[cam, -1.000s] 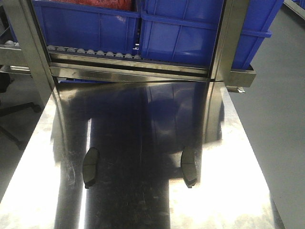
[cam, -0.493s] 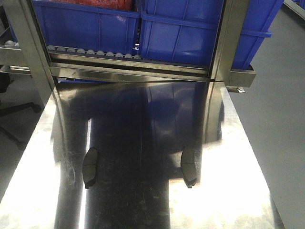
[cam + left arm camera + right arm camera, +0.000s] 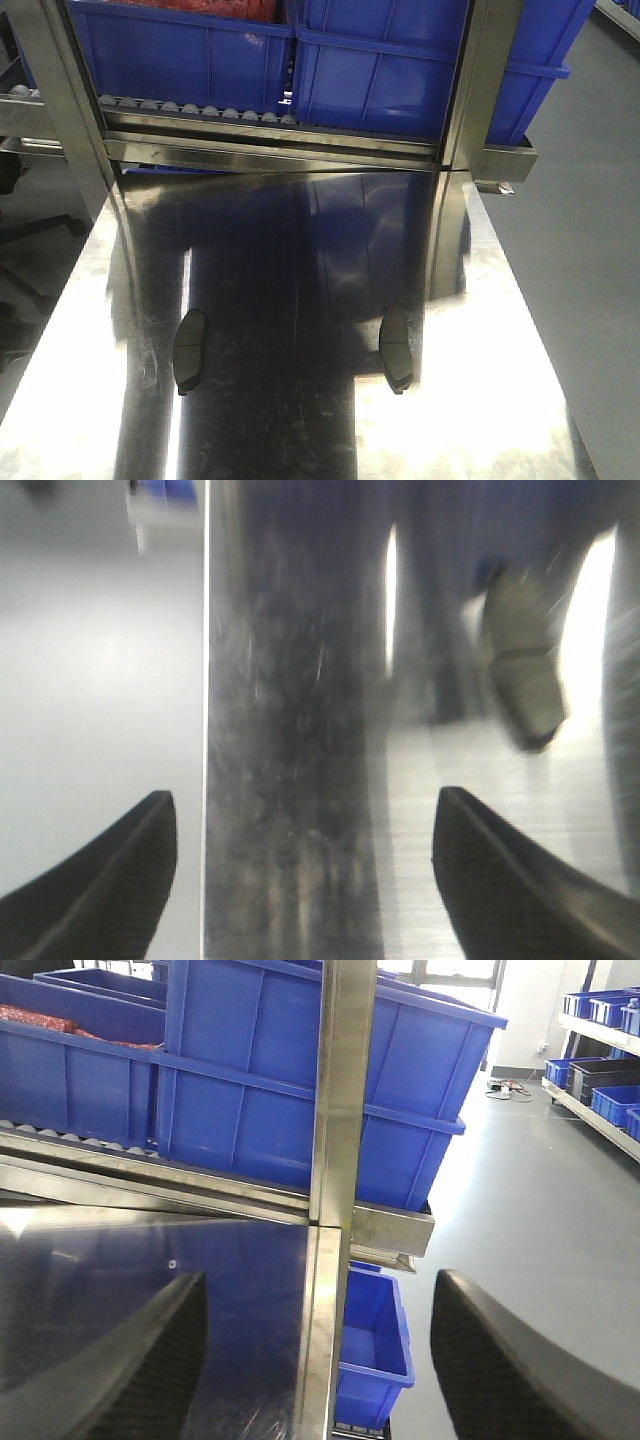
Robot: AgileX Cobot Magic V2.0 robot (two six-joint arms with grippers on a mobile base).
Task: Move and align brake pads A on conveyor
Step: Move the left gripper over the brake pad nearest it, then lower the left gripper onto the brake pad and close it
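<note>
No shift since a second ago: left pad (image 3: 190, 350), right pad (image 3: 397, 347) flat on the table (image 3: 300, 430), apart from each other, likely one per arm. Left gripper (image 3: 305, 800), right gripper (image 3: 320, 1290) spread wide, empty.

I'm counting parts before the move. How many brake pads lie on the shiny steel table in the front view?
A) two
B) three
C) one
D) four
A: the front view shows just two on the steel table, a left pad and a right pad, lying well apart from each other.
</note>
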